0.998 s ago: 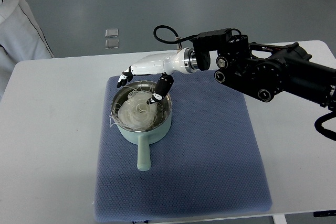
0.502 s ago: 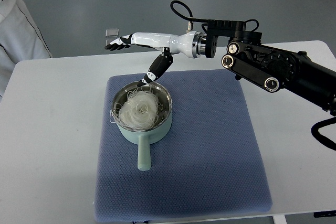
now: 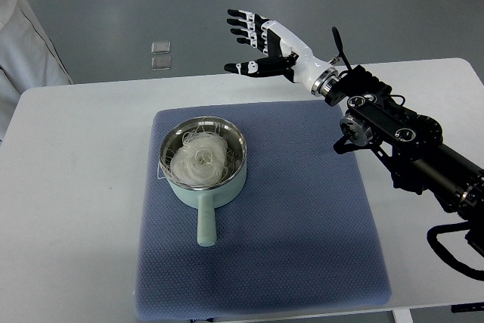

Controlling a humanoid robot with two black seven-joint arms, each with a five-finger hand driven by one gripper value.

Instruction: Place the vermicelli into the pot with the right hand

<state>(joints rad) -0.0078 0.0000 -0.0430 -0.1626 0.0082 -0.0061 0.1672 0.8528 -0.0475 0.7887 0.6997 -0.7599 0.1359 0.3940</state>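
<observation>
The vermicelli [image 3: 200, 161] lay as a pale, translucent nest coiled inside the pot [image 3: 203, 181], filling most of its bowl, with a few loose strands straying over the rim on the left side. The pot was a pale green saucepan with a shiny metal lining, and its short handle pointed toward the near edge of the picture. It stood on the left part of a blue-grey textured mat [image 3: 302, 232], which covered the middle of a white table [image 3: 76, 209]. Up and to the right of the pot, well apart from it and beyond the far edge of the mat, the right hand [image 3: 261, 45] hung in the air with nothing in its grasp. Its white back was turned upward, its fingers [image 3: 243, 26] spread out and nearly straight, and its thumb stuck out to the side below them; the black fingertips touched neither pot nor noodles. The black arm [image 3: 401, 141] behind it ran down toward the right edge of the picture, over the right side of the table. On the grey floor beyond the table lay two small clear squares [image 3: 160, 54], and a person's white garment [image 3: 23, 43] showed at the upper left corner.
</observation>
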